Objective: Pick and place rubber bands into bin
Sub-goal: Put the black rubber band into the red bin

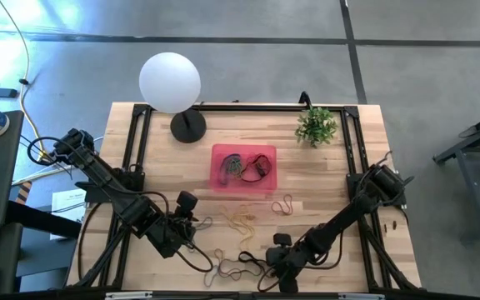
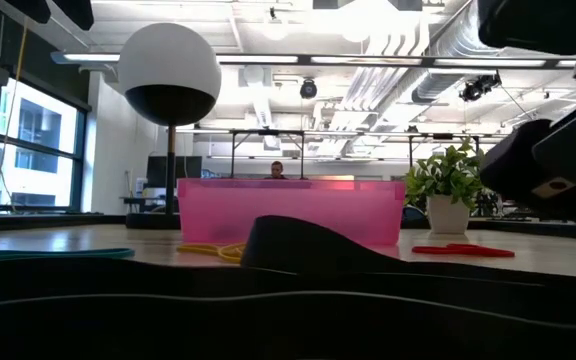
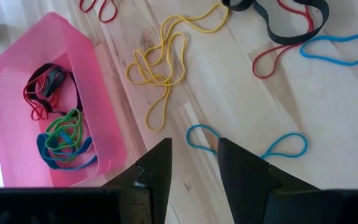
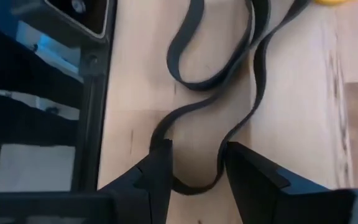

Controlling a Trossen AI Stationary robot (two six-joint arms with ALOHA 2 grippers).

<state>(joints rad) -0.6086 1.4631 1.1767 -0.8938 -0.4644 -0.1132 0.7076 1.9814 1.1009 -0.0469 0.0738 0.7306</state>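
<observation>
The left hand (image 3: 192,163) is hovering released over the wooden worktop (image 1: 323,179), its fingers parted around a loop of a blue band (image 3: 205,138) lying just ahead of them. Beyond that hand a tangle of yellow bands (image 3: 160,59) is sprawling, and off to one side the pink bin (image 1: 243,168) is sitting with red, green, blue and black bands (image 3: 58,127) already inside. More red, blue and black loops are running off the edge of that wrist view.

The right hand (image 4: 194,163) is hanging low near the worktop's front edge, released, its fingers straddling a wide black band (image 4: 219,81) that is snaking away from it.

Beyond the bin, a white globe lamp (image 1: 170,81) and a small potted plant (image 1: 316,125) are standing at the far side. In the low view a dark band (image 2: 308,245) close to the lens is blocking much of the worktop, and a person far behind the bin is barely showing.
</observation>
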